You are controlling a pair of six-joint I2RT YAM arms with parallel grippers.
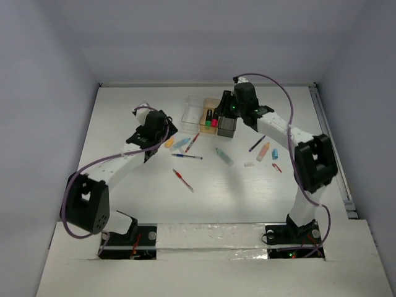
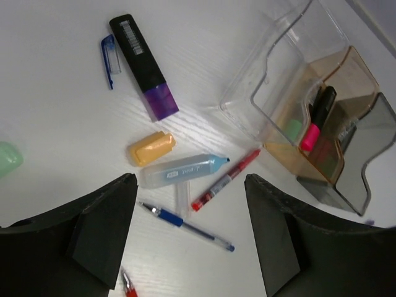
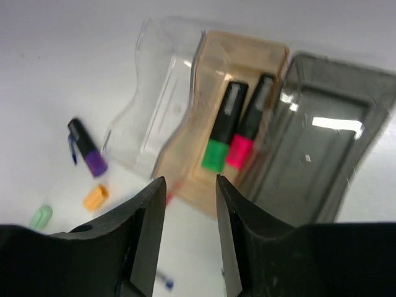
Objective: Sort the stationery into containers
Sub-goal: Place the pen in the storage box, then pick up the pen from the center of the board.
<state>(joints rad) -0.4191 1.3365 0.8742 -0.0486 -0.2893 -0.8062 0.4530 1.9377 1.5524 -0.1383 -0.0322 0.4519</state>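
**Top view.** Three boxes are set in a row at the far middle of the table (image 1: 124, 204): clear box (image 1: 193, 111) left, tan box (image 1: 210, 116) middle, grey box (image 1: 227, 127) right. Loose stationery is scattered in front of them, among it a blue pen (image 1: 186, 156) and, further right, an orange marker (image 1: 264, 150).

**Left wrist view.** The left gripper (image 2: 189, 192) is held wide open above the table, with nothing gripped. Below it are listed:
- a purple marker (image 2: 143, 66)
- a blue clip (image 2: 110, 60) beside the purple marker
- an orange cap (image 2: 151, 148)
- a light-blue marker (image 2: 182, 171)
- a red pen (image 2: 226, 179)
- the blue pen
- a green cap (image 2: 7, 158) at the left edge

**Right wrist view.** The right gripper (image 3: 190, 185) is seen part open over the near end of the tan box, with its gap empty. A green marker (image 3: 221, 136) and a pink marker (image 3: 247, 133) are laid side by side in the tan box. Nothing is seen in the clear or grey boxes.
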